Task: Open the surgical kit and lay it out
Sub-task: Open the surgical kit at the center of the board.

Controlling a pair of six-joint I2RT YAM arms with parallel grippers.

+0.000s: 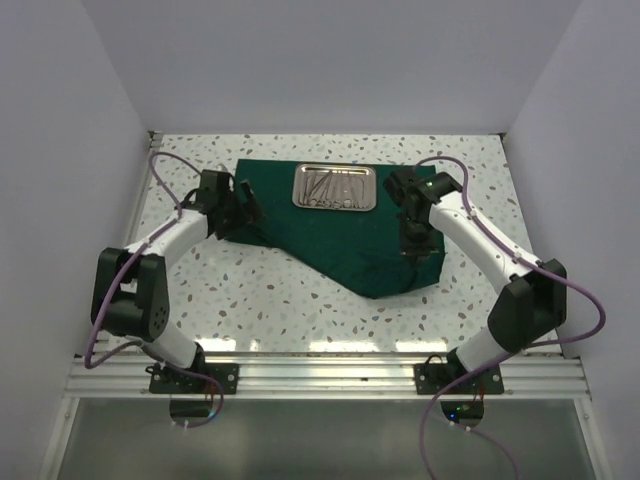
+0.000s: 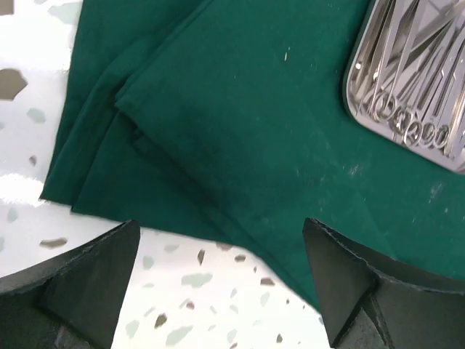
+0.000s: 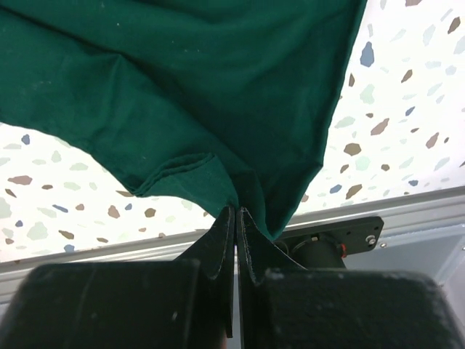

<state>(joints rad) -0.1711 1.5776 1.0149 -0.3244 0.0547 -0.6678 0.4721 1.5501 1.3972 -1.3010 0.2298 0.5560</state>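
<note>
The dark green cloth (image 1: 340, 245) of the surgical kit lies spread on the speckled table. On its far part sits the shiny steel tray (image 1: 298, 190), with slim silver instruments (image 1: 335, 188) lying inside. My left gripper (image 1: 243, 205) stands open over the cloth's left edge, and nothing is between its fingers. From the left wrist I see folded cloth layers (image 2: 145, 138), the tray's rim (image 2: 352, 102) and the instruments (image 2: 414, 65) beyond the gripper (image 2: 221, 233). My right gripper (image 1: 413, 245) is shut on a fold at the cloth's right side. The cloth (image 3: 182, 80) bunches where that gripper (image 3: 237, 211) pinches it.
White walls (image 1: 60, 150) close in the table on the left, back and right. An aluminium rail (image 1: 330, 375) runs along the near edge and carries both arm bases. The speckled tabletop (image 1: 270, 295) shows in front of the cloth.
</note>
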